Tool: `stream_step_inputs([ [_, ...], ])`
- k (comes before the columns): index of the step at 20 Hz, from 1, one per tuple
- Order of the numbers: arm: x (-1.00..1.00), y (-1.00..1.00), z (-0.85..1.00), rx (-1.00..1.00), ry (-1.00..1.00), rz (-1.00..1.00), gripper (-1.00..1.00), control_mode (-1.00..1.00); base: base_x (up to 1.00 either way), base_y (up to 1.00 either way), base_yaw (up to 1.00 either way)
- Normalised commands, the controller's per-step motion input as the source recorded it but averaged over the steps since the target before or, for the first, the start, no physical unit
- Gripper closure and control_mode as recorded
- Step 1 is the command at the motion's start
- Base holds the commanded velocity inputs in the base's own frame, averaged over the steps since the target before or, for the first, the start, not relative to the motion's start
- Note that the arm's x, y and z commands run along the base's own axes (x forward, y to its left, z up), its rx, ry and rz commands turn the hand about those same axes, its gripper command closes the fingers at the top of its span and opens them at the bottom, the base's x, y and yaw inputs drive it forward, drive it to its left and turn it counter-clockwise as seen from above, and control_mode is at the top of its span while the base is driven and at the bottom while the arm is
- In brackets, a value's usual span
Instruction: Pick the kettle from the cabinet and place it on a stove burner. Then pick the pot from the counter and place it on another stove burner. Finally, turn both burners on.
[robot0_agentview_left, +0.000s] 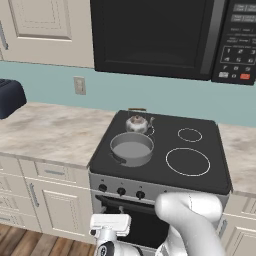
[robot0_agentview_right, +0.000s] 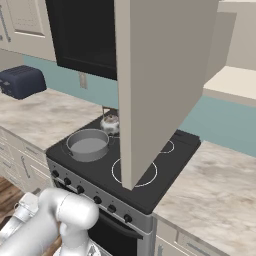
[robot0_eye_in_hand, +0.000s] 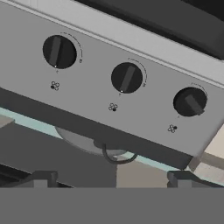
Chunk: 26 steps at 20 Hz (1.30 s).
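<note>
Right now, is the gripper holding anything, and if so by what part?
Nothing is held. The gripper is open, its fingertips apart before the stove knobs. The kettle and pot sit on the burners.

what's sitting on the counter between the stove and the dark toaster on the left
Nothing: in the left base view the marbled counter is bare from the toaster to the stove; the right base view agrees.

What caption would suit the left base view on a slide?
Small silver kettle and wide grey pot sit on the black glass cooktop; the arm's open fingers face the knobs.
</note>
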Motion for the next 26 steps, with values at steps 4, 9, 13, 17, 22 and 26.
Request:
stream_step_inputs([
  [4, 0.00, -0.21, 0.00, 0.12, 0.00, 0.00, -1.00, -1.00, 0.00, 0.00, 0.00],
  [9, 0.00, -0.24, 0.03, 0.12, 0.00, 0.00, -1.00, -1.00, 0.00, 0.00, 0.00],
  [13, 0.00, -0.23, 0.02, 0.11, 0.00, 0.00, -1.00, -1.00, 0.00, 0.00, 0.00],
  [17, 0.01, -0.16, 0.00, 0.13, 0.00, 0.00, -1.00, -1.00, 0.00, 0.00, 0.00],
  [22, 0.15, -0.16, 0.00, 0.13, 0.00, 0.00, -1.00, -1.00, 0.00, 0.00, 0.00],
  [26, 0.11, -0.15, 0.00, 0.12, 0.00, 0.01, -1.00, -1.00, 0.00, 0.00, 0.00],
])
